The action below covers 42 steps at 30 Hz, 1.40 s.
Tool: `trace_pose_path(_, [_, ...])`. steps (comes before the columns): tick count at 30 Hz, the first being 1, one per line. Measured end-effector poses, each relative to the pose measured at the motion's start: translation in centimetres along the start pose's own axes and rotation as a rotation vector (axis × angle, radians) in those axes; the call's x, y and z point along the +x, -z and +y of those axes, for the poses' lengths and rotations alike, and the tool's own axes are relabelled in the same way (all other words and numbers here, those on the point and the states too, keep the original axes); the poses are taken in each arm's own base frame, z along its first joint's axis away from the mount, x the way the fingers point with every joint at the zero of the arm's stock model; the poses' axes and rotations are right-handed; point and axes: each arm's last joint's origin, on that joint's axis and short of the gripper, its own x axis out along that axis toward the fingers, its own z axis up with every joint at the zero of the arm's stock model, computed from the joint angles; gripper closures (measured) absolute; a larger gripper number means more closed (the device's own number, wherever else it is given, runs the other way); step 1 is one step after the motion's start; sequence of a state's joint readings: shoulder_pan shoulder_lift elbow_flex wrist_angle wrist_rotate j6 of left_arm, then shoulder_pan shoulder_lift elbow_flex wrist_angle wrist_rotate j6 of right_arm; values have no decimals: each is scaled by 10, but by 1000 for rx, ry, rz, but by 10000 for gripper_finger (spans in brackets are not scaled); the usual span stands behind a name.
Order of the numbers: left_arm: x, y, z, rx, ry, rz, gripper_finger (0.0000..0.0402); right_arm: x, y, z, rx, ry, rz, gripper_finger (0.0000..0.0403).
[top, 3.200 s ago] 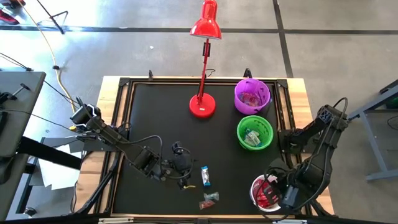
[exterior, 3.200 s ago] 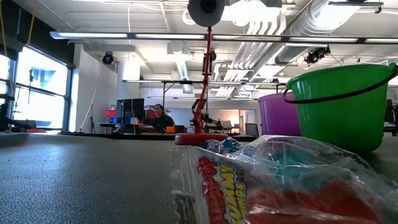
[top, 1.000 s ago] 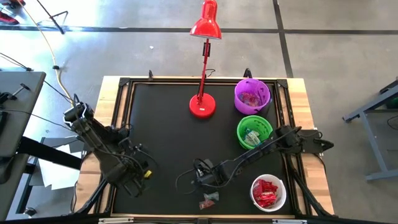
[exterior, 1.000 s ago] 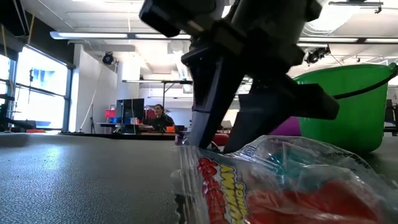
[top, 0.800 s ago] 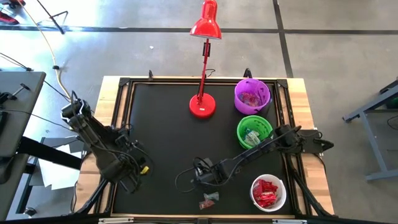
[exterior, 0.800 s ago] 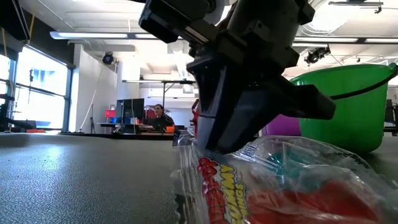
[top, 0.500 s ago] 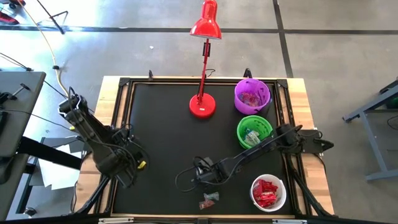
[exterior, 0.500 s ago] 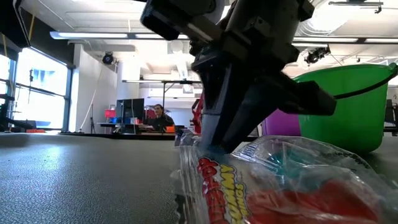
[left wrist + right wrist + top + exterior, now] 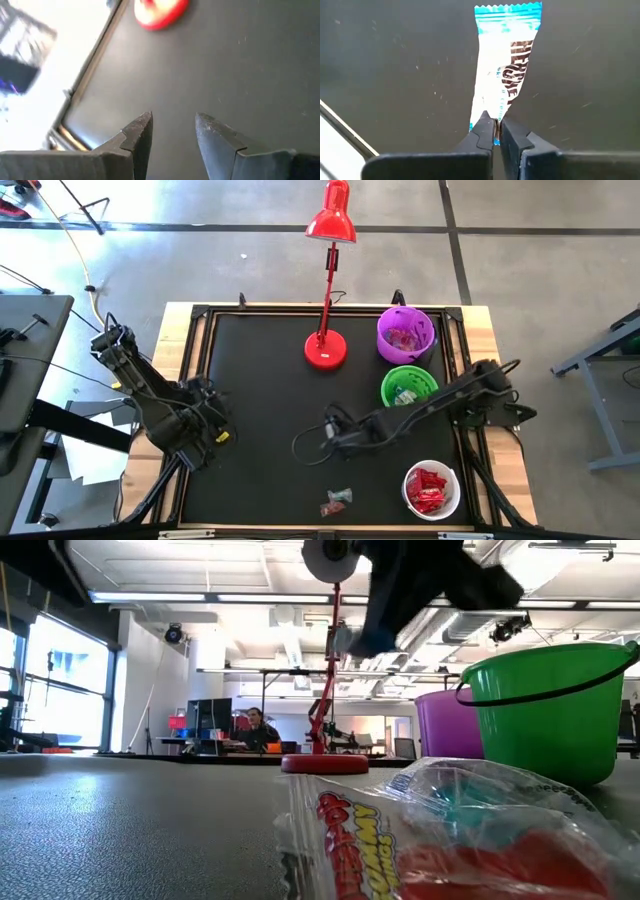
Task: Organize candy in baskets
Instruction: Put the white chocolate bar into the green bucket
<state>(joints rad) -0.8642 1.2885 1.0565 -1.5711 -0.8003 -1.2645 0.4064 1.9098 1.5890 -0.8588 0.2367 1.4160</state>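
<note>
Mid-bench | my right hand [image 9: 496, 131] was pinched shut on a blue-and-white candy [image 9: 503, 65], lifted above the black mat | left hand [image 9: 172, 131] gaped empty by the bench's left edge

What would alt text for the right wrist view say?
The right gripper, jaws shut, pinches one end of a blue-and-white candy wrapper with dark lettering, which hangs out past the jaws above the black table mat.
</note>
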Motion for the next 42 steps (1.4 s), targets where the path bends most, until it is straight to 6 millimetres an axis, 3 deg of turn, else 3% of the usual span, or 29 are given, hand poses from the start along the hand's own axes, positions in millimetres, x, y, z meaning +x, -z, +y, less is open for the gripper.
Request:
trace_pose_path(8, [2, -8, 3, 171, -94, -187, 266, -63, -34, -26, -110, 52, -193, 401])
trace_pose_path(15, [11, -13, 7, 100, -113, -111, 266, -91, -61, -56, -173, 194, -242, 401])
trace_pose_path(25, [27, -24, 16, -28, -177, -40, 266, -126, -71, -103, -125, 430, -139, 401])
trace_pose_path(32, [40, -32, 26, -59, -243, 10, 266, -127, -65, -128, -61, 441, -64, 402])
trace_pose_path(42, [55, -40, 39, -31, -308, 81, 266, -116, -46, -168, 45, 172, -77, 402])
